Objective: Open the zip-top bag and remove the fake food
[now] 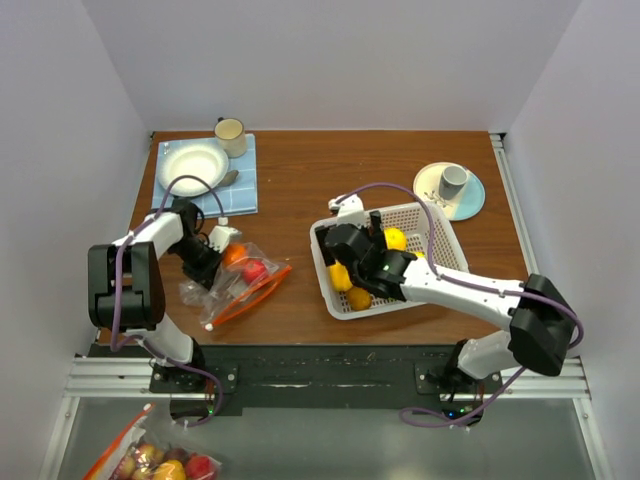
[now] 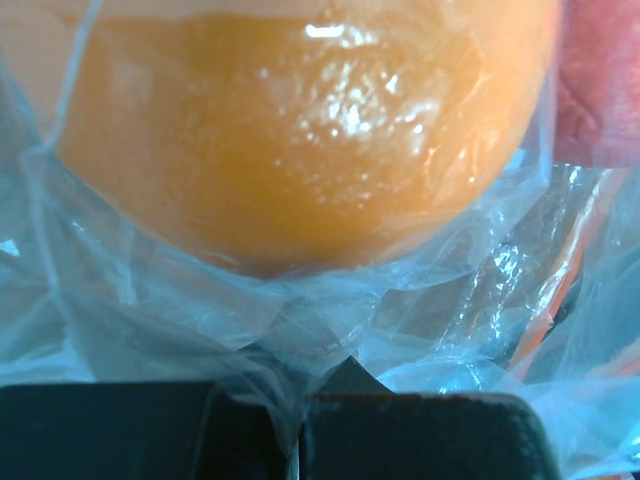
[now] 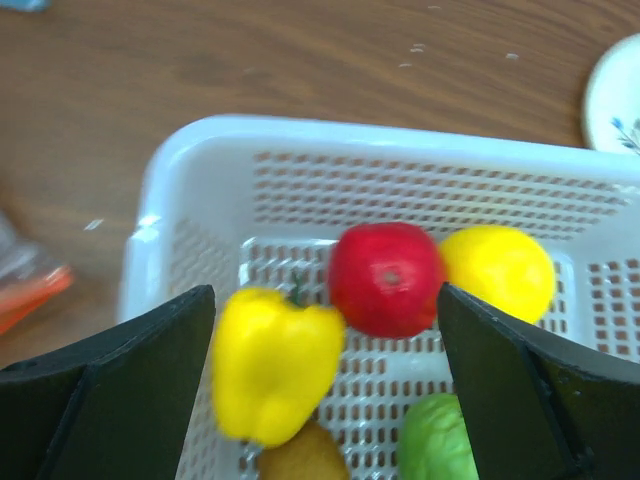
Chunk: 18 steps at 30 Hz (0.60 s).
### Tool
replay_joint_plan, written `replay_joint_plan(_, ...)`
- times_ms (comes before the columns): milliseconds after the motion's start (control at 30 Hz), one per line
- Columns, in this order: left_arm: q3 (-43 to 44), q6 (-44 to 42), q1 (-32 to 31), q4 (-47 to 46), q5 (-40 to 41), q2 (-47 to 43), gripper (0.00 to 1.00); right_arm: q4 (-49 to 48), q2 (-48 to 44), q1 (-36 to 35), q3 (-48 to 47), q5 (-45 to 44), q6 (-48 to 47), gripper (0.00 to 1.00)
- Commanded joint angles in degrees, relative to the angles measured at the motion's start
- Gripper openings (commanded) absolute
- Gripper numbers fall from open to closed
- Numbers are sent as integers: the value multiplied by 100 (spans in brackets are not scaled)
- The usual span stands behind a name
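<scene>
The top view is bright and even, lit softly from above. Shadows on the brown table [image 1: 300,190] are faint. The left wrist view is very close, so the orange fruit [image 2: 300,130] looks soft, with white glare spots — the zip-top bag [image 2: 150,300] shines too. In the right wrist view the yellow pepper [image 3: 275,360] is blurry — the basket [image 3: 400,190] rim is sharper.

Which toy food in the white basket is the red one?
The round red apple, sitting between the yellow bell pepper and the yellow lemon. The others in the white basket are yellow, green or brownish.
</scene>
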State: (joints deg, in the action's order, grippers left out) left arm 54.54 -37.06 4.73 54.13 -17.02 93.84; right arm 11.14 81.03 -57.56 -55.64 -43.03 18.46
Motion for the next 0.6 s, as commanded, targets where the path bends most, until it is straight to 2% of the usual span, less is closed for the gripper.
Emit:
replay_joint_plan(0,206,32,-43,72,-162,-94,0,-568,61,-1080,-386,523,-729,78)
replay_joint_plan(33,214,41,-43,63,-162,-94,0,-621,183,-1421,-413,628,-712,71)
replay_joint_plan(67,206,50,-43,54,-162,-77,0,-795,376,-1546,-422,707,-677,57)
replay_joint_plan(133,214,58,-43,36,-162,-59,0,-1016,579,-1819,-378,969,-502,37)
replay_joint_plan(167,206,67,-34,28,-162,-50,0,-1243,667,-1846,-369,1093,-414,17)
replay_joint_plan(233,197,67,-51,28,-162,-42,0,-1438,983,-1934,-395,1252,-194,0)
replay_joint_plan(400,206,58,-60,45,-109,-76,0,-1861,1809,-2005,-885,1384,-80,0)
replay_joint_plan(567,206,15,-60,63,-39,-103,0,-2187,2662,-2005,-1343,1938,-79,0)
